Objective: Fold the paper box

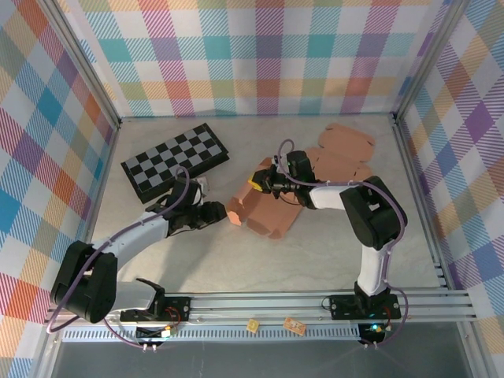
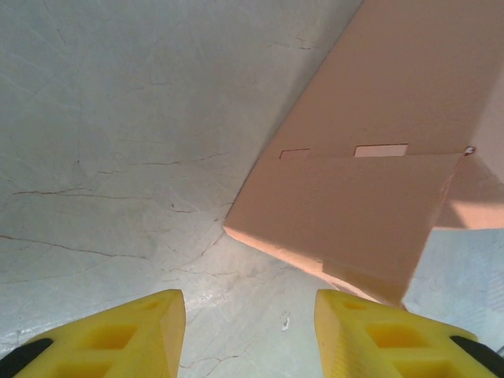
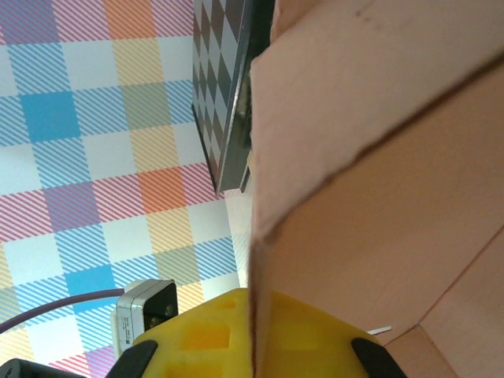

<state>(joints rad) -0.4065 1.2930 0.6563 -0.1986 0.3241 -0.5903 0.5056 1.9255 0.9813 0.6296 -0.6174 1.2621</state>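
The paper box [image 1: 269,211] is brown cardboard, partly folded, lying mid-table with flat flaps spread toward the back right. My right gripper [image 1: 261,182] is at its upper left edge, shut on a raised panel of the box [image 3: 378,157]; the panel's edge runs down between the yellow fingers [image 3: 197,339] in the right wrist view, where the right gripper [image 3: 256,335] pinches it. My left gripper [image 1: 220,213] is low at the box's left end. In the left wrist view the left gripper [image 2: 250,315] stands open over bare table, with the box corner [image 2: 370,197] just ahead of the right finger.
A black and grey checkerboard [image 1: 175,160] lies at the back left, beyond the left arm, and its edge [image 3: 224,94] is seen past the held panel. Plaid walls close in the table on three sides. Two small tags [image 1: 293,324] sit on the front rail.
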